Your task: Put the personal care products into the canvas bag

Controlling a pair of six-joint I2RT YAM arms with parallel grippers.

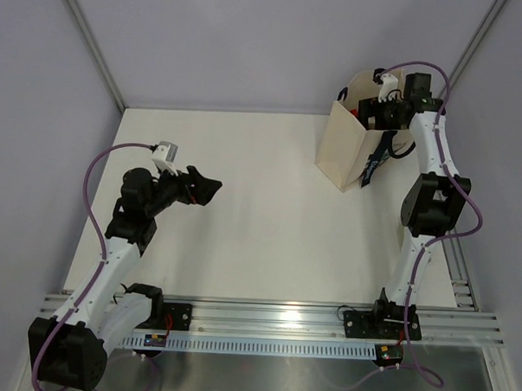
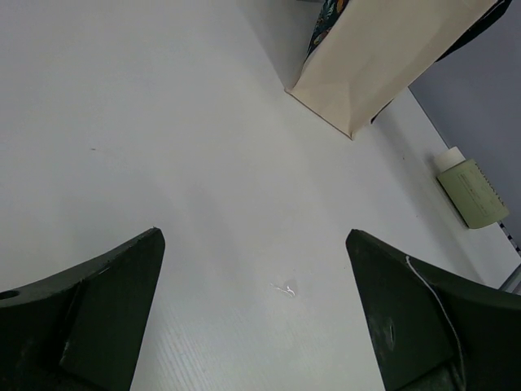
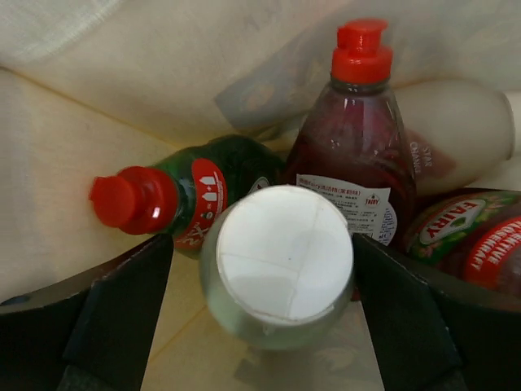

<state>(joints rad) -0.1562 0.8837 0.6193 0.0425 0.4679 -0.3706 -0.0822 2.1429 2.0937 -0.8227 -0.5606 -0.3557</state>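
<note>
I am seeing my left claw [image 2: 254, 235] hanging released over the desk [image 2: 163, 122], gripping nothing. Farther off to its right, one pale bottle [image 2: 472, 194] is lying on the desk outside the canvas bag [image 2: 383, 57]. My right claw [image 3: 262, 241] is reaching into the bag, spread wide and released, with one white-capped bottle [image 3: 277, 265] sitting between its fingers. Beyond that I am counting one green bottle [image 3: 220, 175], a red bottle [image 3: 358, 155], a second red bottle [image 3: 480, 244] and one beige bottle [image 3: 464, 130].
</note>
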